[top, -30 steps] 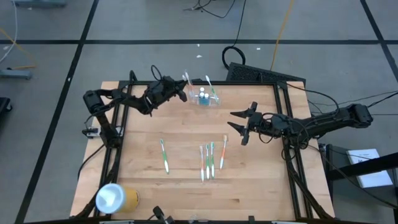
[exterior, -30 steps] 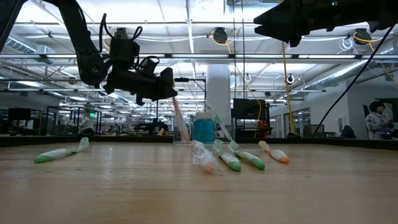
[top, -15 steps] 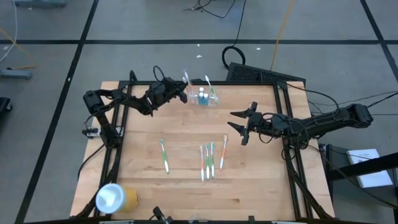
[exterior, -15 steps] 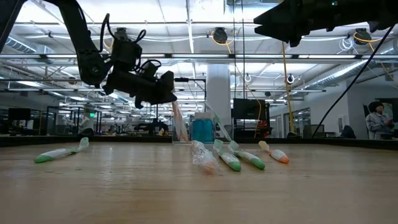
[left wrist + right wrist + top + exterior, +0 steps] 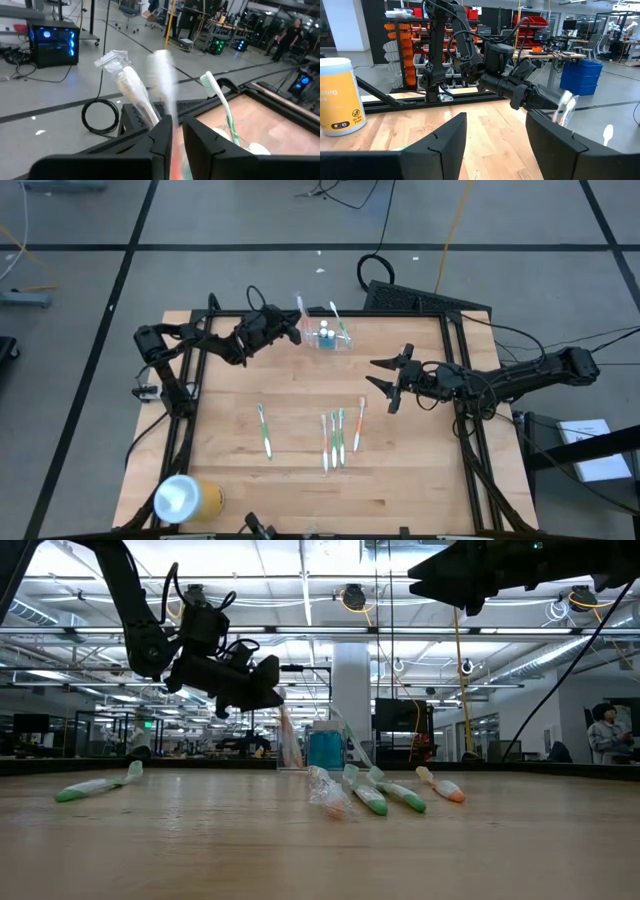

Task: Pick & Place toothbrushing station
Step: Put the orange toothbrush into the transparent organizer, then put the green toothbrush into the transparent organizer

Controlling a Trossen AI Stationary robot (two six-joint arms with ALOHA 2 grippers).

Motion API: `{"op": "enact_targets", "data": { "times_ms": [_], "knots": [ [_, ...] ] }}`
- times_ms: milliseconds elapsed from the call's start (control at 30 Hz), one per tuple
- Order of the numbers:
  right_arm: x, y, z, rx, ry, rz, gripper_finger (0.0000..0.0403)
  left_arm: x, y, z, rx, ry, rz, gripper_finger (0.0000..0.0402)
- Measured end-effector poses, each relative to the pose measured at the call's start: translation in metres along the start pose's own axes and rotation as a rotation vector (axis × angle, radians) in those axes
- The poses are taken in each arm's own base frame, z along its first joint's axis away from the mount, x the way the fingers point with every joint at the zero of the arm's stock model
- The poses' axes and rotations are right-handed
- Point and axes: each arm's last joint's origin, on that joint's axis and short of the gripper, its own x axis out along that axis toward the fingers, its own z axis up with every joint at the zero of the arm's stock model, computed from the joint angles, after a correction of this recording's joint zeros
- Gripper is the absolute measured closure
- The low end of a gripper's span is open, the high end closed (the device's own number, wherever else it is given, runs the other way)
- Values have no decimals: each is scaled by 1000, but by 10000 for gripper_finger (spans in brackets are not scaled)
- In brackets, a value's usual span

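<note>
Spanning a grey-floored lab, wooden table bears toothbrushes.

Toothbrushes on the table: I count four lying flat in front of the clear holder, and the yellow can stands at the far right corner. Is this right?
The can's place and the count are both wrong. The high view shows the yellow can at the near left corner. Five toothbrushes lie flat before the clear holder.

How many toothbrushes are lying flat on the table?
5: one alone toward the left arm's side, three close together mid-table, one orange-tipped beside them. Others stand in the toothbrushing station; more could be hidden.
</note>
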Motion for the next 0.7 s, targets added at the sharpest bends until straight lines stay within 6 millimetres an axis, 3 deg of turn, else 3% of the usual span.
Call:
{"op": "enact_targets", "data": {
  "times_ms": [333, 567, 700],
  "knots": [
    [0, 0, 0, 0, 0, 0, 206, -3, -2, 10, -43, -38, 4, 335],
    [0, 0, -1, -3, 7, 0, 206, -19, -18, 43, -49, -121, -117, 259],
    [0, 0, -1, -3, 8, 0, 206, -35, -31, 62, -7, -114, -280, 210]
  ]
}}
